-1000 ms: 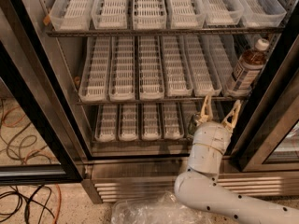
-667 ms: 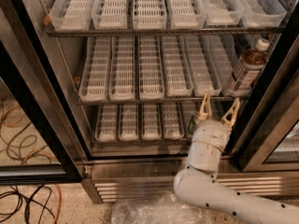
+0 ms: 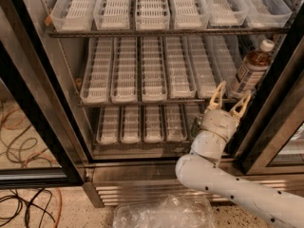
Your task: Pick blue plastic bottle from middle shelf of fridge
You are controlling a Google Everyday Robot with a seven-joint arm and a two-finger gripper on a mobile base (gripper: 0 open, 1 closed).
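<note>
The plastic bottle [image 3: 250, 68] stands at the right end of the middle shelf [image 3: 156, 100] of the fridge [image 3: 42, 103]; it is clear with dark brown liquid, a white cap and a white-and-dark label. My gripper [image 3: 231, 98] is just below and left of the bottle, at the shelf's front edge, pointing up into the fridge. Its two yellowish fingers [image 3: 217, 96] are spread apart and hold nothing. A short green-silver can [image 3: 195, 125] is partly hidden behind my wrist on the lowest rack.
The black door frame [image 3: 278, 80] stands close to the right of the bottle and gripper. An upper shelf [image 3: 166, 31] of trays lies above. Crumpled clear plastic [image 3: 164, 213] and cables [image 3: 23, 208] lie on the floor.
The gripper has shifted slightly up toward the bottle; otherwise nothing has visibly changed.
</note>
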